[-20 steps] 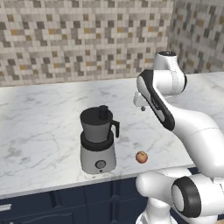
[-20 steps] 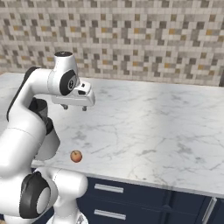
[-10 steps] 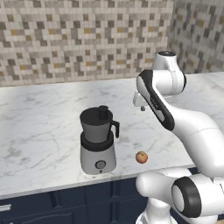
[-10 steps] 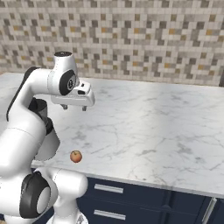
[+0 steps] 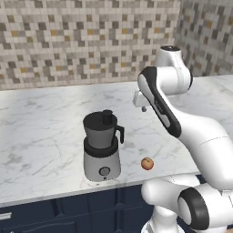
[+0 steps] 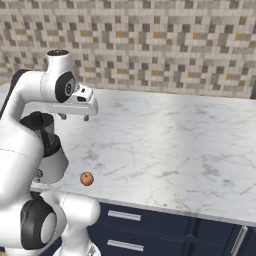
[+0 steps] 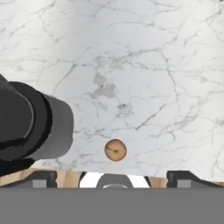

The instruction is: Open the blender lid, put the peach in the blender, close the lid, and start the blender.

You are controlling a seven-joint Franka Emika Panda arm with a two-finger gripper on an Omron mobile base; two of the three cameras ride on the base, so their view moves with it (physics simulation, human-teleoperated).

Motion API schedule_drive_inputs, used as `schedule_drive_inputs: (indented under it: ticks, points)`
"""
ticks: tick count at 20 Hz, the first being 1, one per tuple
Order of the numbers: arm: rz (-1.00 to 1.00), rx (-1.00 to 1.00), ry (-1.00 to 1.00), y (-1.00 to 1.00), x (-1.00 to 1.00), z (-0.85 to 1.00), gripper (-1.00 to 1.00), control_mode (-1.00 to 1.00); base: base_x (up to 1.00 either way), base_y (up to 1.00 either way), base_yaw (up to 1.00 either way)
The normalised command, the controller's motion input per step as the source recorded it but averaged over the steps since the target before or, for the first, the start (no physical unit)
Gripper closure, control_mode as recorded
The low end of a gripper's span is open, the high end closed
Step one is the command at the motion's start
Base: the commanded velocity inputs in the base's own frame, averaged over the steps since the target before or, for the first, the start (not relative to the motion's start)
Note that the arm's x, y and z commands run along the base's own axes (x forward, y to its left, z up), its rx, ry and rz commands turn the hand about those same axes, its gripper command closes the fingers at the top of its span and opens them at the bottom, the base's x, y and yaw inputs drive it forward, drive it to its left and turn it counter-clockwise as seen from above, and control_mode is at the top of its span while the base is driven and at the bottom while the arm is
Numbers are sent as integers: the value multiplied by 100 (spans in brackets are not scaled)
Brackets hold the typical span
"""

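On the marble counter (image 5: 41, 123) the blender (image 5: 102, 146) sits with its blender lid (image 5: 101, 120) on, peach (image 5: 147, 164) just beside it; gripper (image 6: 74, 118) hangs above, jaws spread wide, holding nothing.

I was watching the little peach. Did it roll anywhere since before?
No. The peach sits at the same spot on the marble counter, just right of the blender near the front edge.
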Motion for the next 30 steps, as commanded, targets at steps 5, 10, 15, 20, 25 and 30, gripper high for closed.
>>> schedule_drive_inputs:
  ticks: [5, 10, 15, 20, 25, 30]
  points:
    - [0, -3, 3, 100, -25, 78, -100, -100, 0, 0, 0]
    - [2, -2, 5, 84, -2, 12, -100, -100, 0, 0, 0]
    - [2, 0, 5, 44, 0, -2, -100, -100, 0, 0, 0]
    - [4, 0, 3, 18, 0, -19, -100, -100, 0, 0, 0]
    - [2, -2, 3, 19, 0, -26, -100, -100, 0, 0, 0]
    - [1, -1, 3, 15, 6, -26, -100, -100, 0, 0, 0]
